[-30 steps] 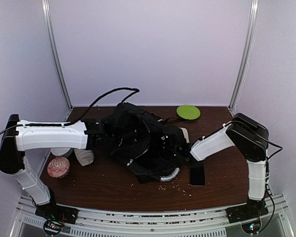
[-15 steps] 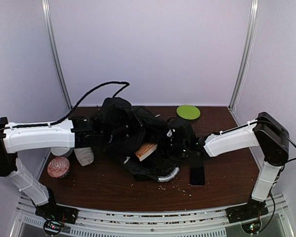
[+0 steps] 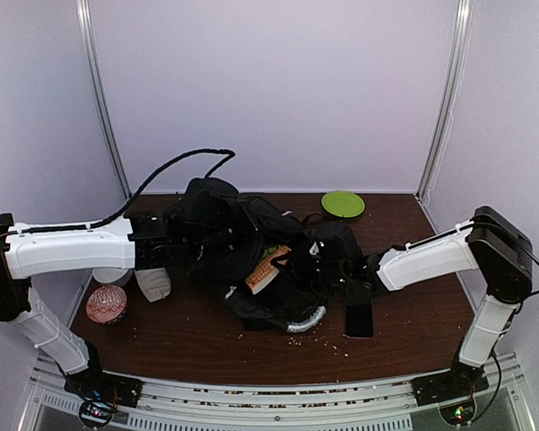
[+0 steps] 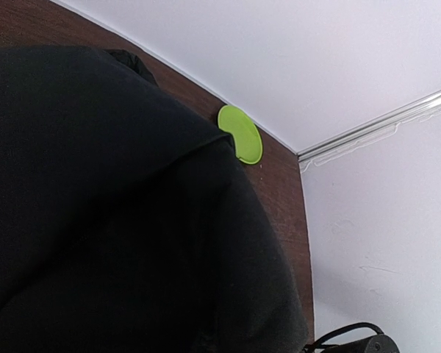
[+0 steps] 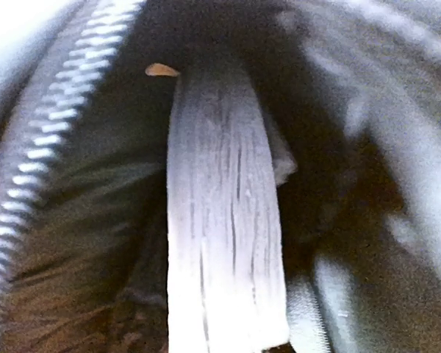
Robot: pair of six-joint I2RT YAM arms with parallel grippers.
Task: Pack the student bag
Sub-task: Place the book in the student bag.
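Student bag (image 3: 238, 238) at mid-surface (image 3: 198, 337), slumped between my two arms. Left hand (image 3: 166, 244) is clamped on the bag's raised left edge; black fabric fills about half its camera view. Right hand (image 3: 350, 271) sits at the bag's right-hand opening, its camera looking past zipper teeth (image 5: 29, 147) into the interior; I cannot tell how wide it stands. A brown book (image 3: 268, 268) pokes from the opening.

Black student bag (image 3: 238, 235), crumpled, unzipped, central on the table (image 3: 198, 334)

No text is legible; markings on the book's (image 3: 268, 267) brown cover are too small.
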